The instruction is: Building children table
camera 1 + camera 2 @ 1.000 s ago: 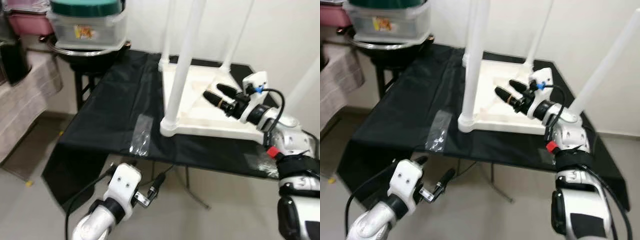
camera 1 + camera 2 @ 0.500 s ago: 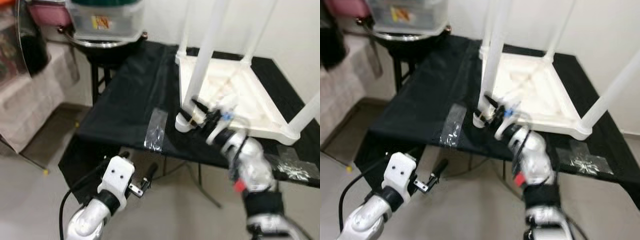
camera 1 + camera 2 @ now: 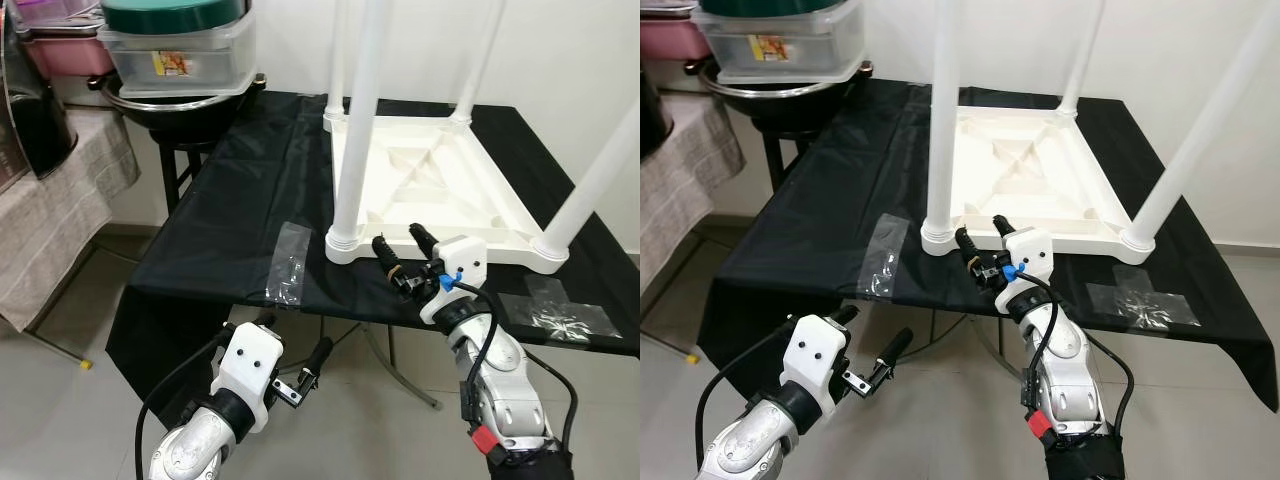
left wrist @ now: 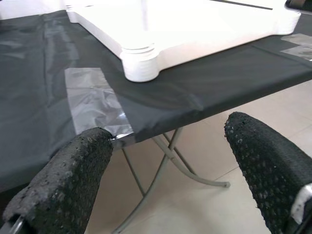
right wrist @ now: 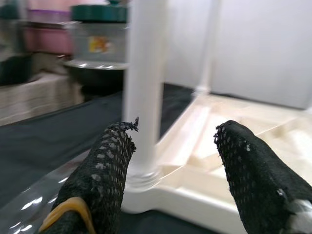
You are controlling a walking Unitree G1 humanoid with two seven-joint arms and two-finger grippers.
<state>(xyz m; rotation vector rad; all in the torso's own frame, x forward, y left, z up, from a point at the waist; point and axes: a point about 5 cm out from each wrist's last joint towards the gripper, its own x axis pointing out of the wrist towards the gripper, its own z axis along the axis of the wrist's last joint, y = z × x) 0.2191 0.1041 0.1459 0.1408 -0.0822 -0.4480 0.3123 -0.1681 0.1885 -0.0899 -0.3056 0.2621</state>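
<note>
Upside down on the black cloth, centre to upper right of frame: children's table, all four legs seated and pointing up. Just below its near-left leg, at frame centre: right gripper, fingers spread wide, holding nothing, aimed at that corner. A second ago hovering further right over the table's underside; since then swung across to the leg's base. Head camera shifted meanwhile as well. Right gripper probably now leaving that leg for the near-right one, with assembly looking close to done. Lower left, beneath the cloth's front edge near the tape patch: left gripper, also gaping and empty, idle as before.
</note>
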